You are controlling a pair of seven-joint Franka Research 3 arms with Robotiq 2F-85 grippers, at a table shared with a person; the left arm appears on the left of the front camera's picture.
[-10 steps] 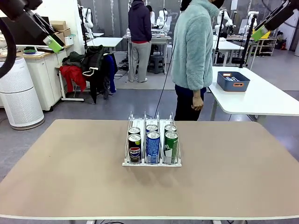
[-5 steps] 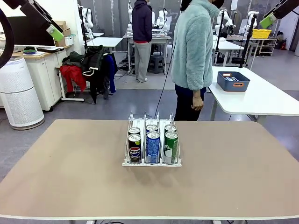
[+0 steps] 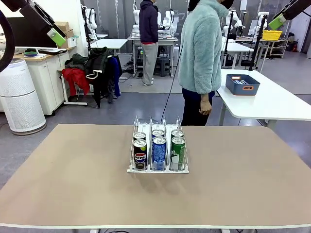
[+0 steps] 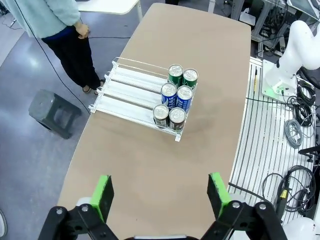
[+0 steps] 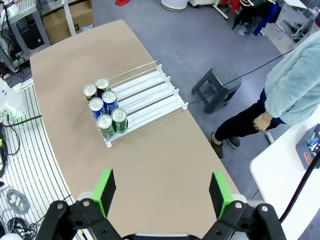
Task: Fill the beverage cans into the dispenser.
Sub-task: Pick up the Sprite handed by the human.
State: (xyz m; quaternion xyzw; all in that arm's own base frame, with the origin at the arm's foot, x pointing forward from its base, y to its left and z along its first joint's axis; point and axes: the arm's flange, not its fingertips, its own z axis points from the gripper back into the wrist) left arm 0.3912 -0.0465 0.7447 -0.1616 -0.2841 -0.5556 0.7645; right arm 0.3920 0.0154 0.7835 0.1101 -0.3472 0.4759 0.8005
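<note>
Left arm [image 3: 39, 17], right arm [image 3: 294, 7] risen, jaws wide, empty

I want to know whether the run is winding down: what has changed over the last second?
In the front view both arms drew back: the left hand rose a little, and the right hand went up and to the right. Both are open and empty; nothing was taken or let go. The six cans in the dispenser stayed put.
</note>
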